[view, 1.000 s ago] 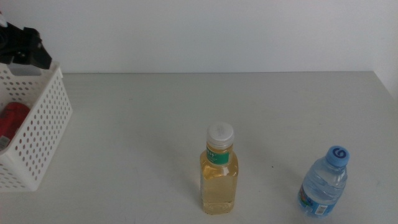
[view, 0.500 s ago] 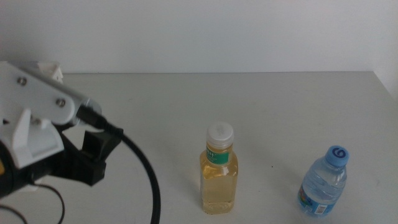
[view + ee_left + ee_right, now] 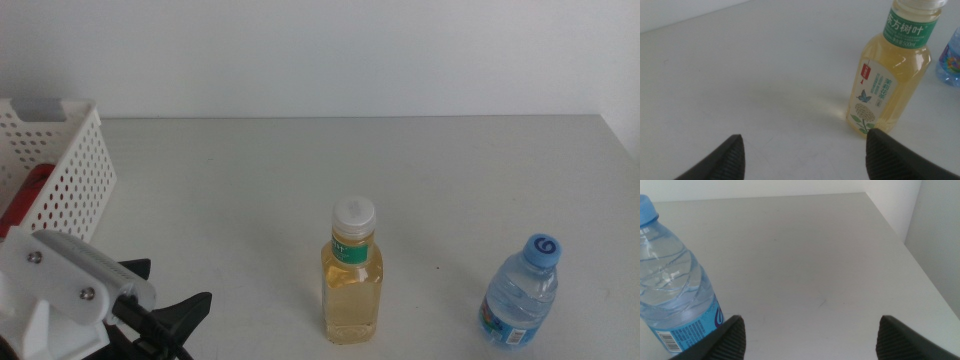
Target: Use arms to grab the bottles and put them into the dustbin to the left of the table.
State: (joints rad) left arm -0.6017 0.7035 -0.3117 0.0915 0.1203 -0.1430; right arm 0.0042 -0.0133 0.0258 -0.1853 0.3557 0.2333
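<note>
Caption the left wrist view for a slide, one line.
Left tool, jaws open and empty, faces the upright yellow-liquid bottle on the table.

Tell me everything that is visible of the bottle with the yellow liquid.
The yellow-liquid bottle is clear plastic with a white ribbed cap, a green neck band and a pale label showing a butterfly and flowers. It is capped, nearly full and stands upright on the table, touching nothing else.

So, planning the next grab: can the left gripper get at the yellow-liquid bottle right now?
Probably yes. The left gripper is open, and only bare table lies between it and the upright yellow-liquid bottle.
</note>
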